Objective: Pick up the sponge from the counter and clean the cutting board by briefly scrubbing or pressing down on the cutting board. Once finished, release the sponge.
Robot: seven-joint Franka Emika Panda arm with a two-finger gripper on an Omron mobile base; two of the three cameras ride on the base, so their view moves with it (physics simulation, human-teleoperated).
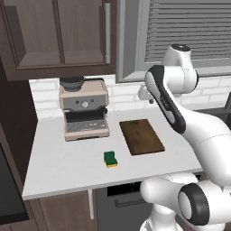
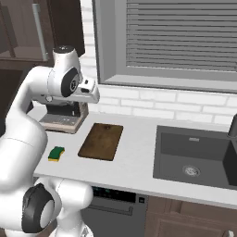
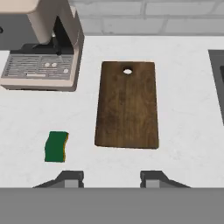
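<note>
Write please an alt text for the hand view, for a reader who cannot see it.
Seen from above, a dark brown cutting board lies on the light counter, with a small green sponge apart from it at lower left. A beige coffee machine stands at upper left. The open tool shows at the bottom, holding nothing.

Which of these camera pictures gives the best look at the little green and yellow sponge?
The hand view: the small green-topped, yellow-sided sponge lies large and unblocked on the pale grey-white counter. The left base view and right base view show it smaller, also unblocked.
</note>
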